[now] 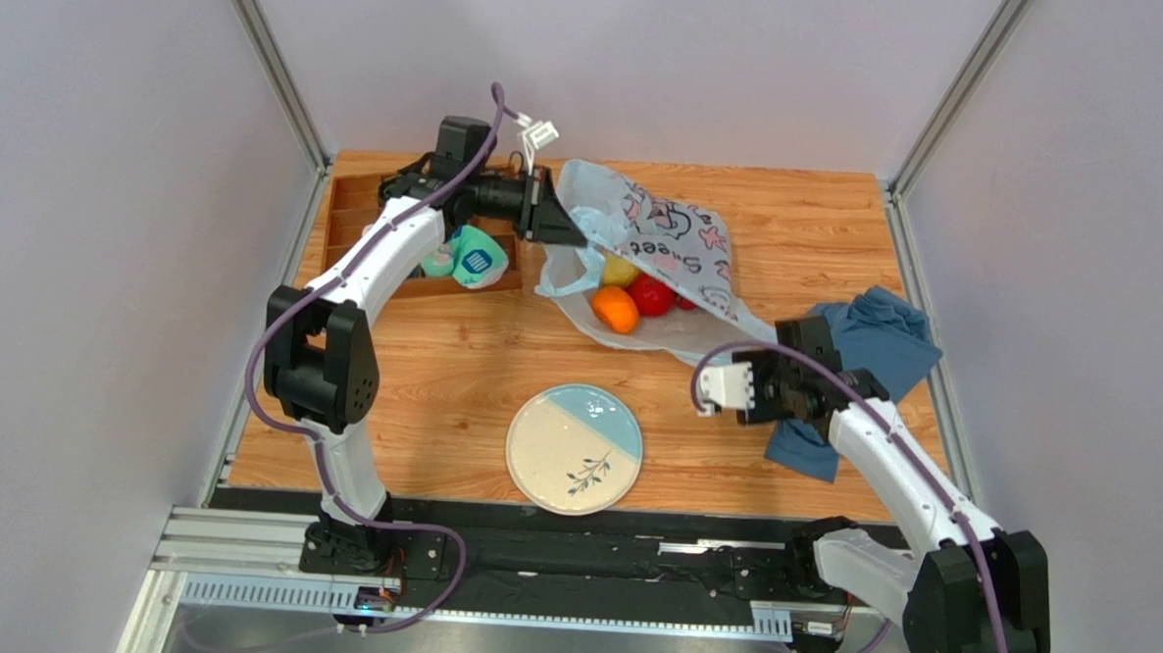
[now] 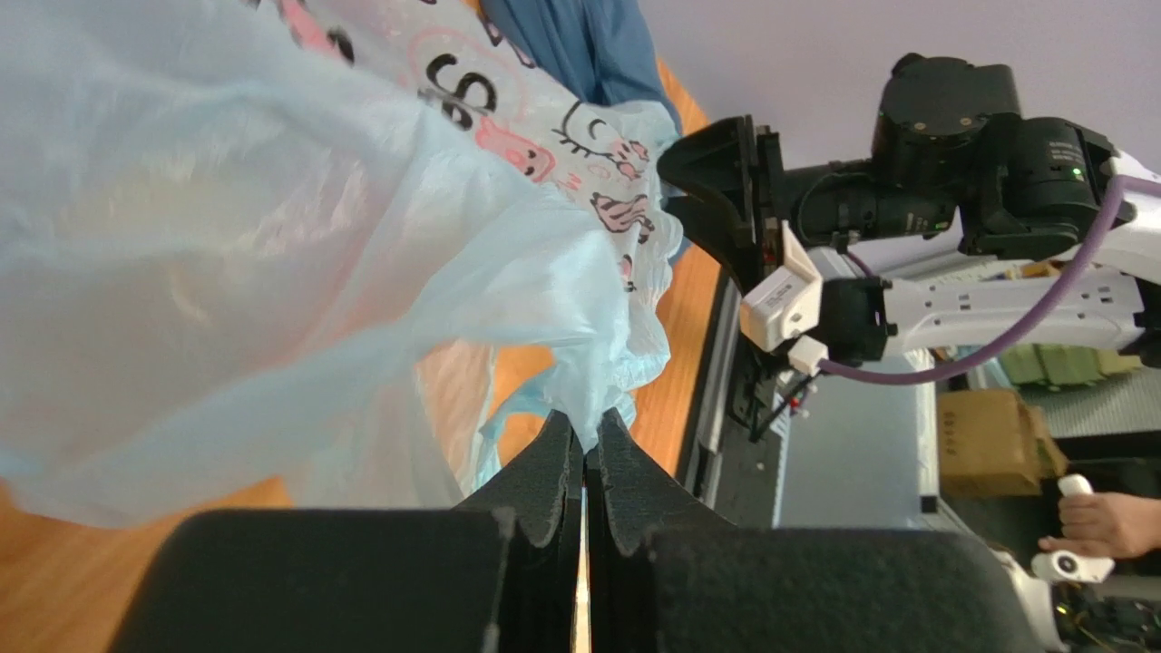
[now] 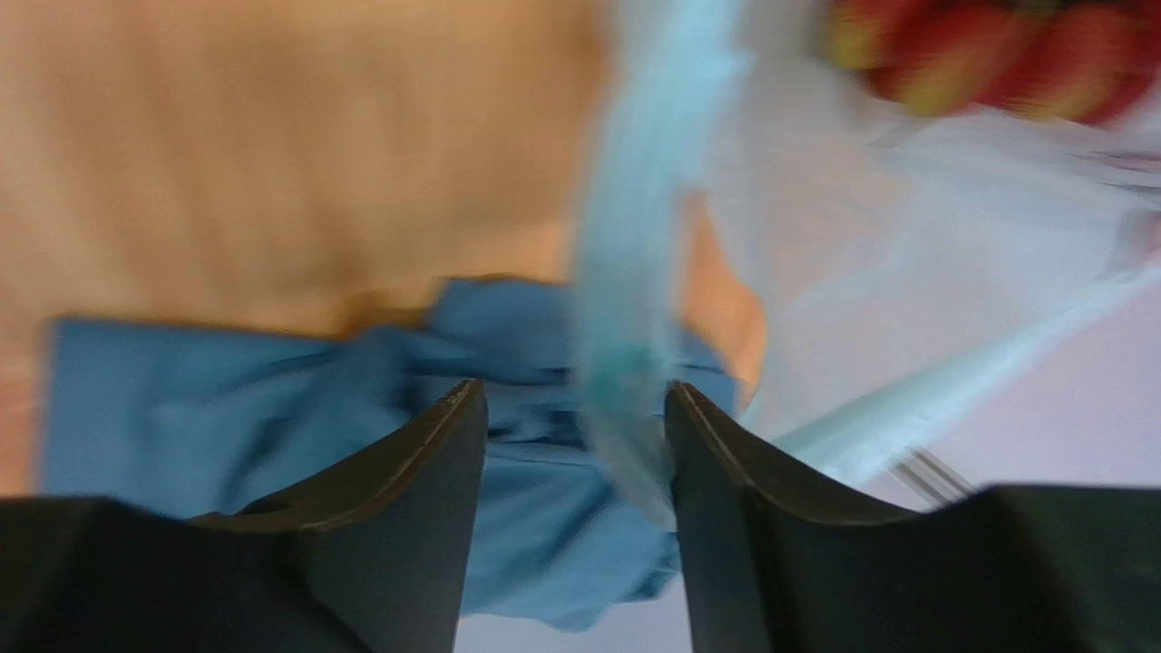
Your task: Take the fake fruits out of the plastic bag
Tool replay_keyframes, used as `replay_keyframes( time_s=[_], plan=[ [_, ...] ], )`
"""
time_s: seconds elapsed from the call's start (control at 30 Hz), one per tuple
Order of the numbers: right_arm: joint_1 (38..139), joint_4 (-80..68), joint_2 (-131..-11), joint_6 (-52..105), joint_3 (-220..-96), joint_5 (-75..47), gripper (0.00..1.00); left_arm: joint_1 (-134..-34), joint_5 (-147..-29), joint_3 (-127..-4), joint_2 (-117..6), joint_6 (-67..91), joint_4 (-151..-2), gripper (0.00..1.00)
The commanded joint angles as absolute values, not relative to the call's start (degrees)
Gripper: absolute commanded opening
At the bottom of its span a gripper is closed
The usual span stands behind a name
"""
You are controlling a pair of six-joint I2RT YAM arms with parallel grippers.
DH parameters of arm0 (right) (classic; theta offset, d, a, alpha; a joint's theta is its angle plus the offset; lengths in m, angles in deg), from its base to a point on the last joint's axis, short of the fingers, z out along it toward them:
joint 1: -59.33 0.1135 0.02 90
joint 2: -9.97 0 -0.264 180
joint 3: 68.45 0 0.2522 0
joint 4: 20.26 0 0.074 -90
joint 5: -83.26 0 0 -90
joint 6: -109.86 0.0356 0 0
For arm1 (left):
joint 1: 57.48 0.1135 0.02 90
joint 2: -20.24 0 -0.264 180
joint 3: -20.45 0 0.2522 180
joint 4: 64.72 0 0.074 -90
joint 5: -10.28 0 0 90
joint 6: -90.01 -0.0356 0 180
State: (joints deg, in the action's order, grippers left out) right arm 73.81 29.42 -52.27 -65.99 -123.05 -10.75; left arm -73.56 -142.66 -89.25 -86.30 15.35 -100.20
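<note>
The plastic bag (image 1: 668, 239), pale blue with pink and dark cartoon prints, lies at the back centre with its mouth held up. My left gripper (image 1: 560, 212) is shut on a bunched edge of the bag (image 2: 600, 367), and the film spreads away above the fingertips. Inside the open bag lie the fake fruits: an orange (image 1: 615, 309), a red apple (image 1: 651, 294) and a yellow pear (image 1: 620, 270). My right gripper (image 1: 718, 387) hovers at the bag's near right edge, open. A pale-blue strip of bag (image 3: 634, 340) hangs between its jaws, close to the right finger. Blurred red-yellow fruits (image 3: 1002, 55) show beyond.
A white and teal plate (image 1: 575, 447) sits near the front centre. A dark-blue cloth (image 1: 879, 337) lies crumpled by the right arm. A wooden tray (image 1: 354, 206) at the back left holds teal-and-white rolled socks (image 1: 473, 260). Walls close in on both sides.
</note>
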Motion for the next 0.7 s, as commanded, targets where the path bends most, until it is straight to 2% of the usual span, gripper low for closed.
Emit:
replay_keyframes(
  time_s=[0.0,0.13,0.17,0.2,0.3,0.37,0.47,0.67],
  plan=[
    [73.0,33.4,-47.4,-68.1,-119.8,-7.1,0.66,-74.9,-144.7,-84.1,-82.8,13.7,-100.9,0.0],
    [73.0,40.6,-51.4,-58.8,-133.3,-11.8,0.71,-75.2,-143.7,-83.8,-82.9,16.4,-99.1,0.0],
    [73.3,45.8,-52.5,-56.9,-141.9,-14.3,0.72,-75.2,-143.5,-84.2,-82.9,17.2,-98.4,0.0],
    [73.8,48.4,-53.7,-54.3,-145.7,-18.6,0.82,-75.2,-143.4,-84.4,-83.0,19.3,-97.6,0.0],
    [77.9,56.8,-58.3,-45.7,-158.6,-24.5,0.82,-75.2,-144.1,-85.5,-83.6,24.4,-93.7,0.0],
    [81.8,58.0,-60.2,-40.8,-161.0,-26.0,0.82,-75.2,-144.7,-86.2,-84.2,26.1,-91.7,0.0],
    [87.3,52.4,-61.3,-36.1,-158.0,-25.1,0.75,-75.2,-144.9,-87.2,-85.0,27.6,-92.2,0.0],
    [90.4,39.7,-67.8,-32.1,-152.0,-25.0,0.65,-75.3,-144.7,-86.7,-83.7,28.1,-93.1,0.0]
  ],
)
